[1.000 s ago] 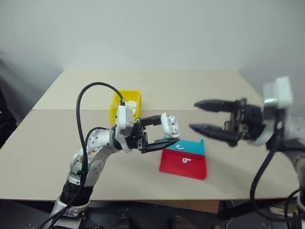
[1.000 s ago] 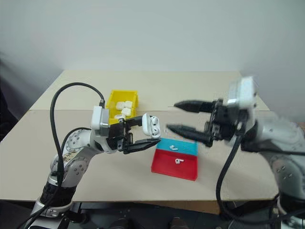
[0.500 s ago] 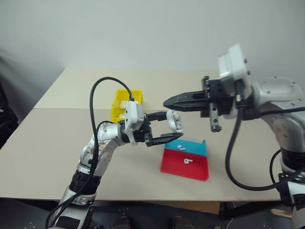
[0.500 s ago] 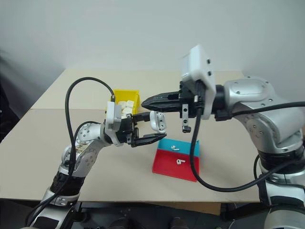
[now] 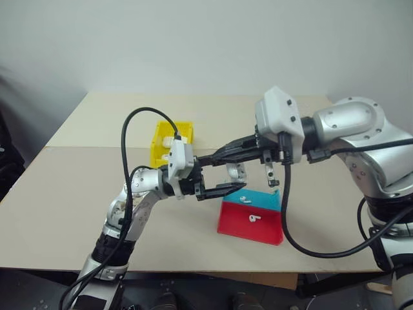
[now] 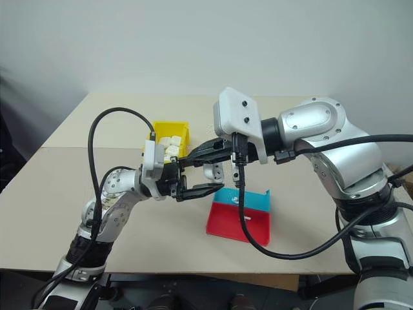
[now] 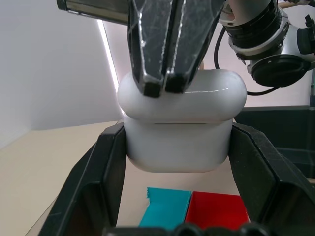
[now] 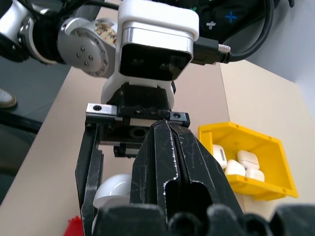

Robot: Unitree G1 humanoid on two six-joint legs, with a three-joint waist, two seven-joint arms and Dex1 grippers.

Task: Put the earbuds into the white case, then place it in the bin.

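Observation:
My left gripper [image 5: 232, 172] is shut on the white case [image 7: 177, 142] and holds it by its sides in the air, well above the tray's left side. The case's lid still stands open. My right gripper [image 7: 164, 83] is shut, and its joined fingertips rest on top of the lid. Two earbuds [image 5: 244, 199] [image 5: 253, 218] lie loose on the red-and-teal tray. The yellow bin [image 5: 157, 143] stands on the table behind my left arm.
The flat red-and-teal tray [image 5: 248, 231] lies right below the grippers. Several white cases [image 6: 169, 143] sit inside the bin. Black cables loop over both arms. Bare table stretches to the left and front, ending at a near edge.
My right gripper has shut, swung in from the right and come down onto the case. The case's lid, open a second ago, is still open. My left gripper has stayed put.

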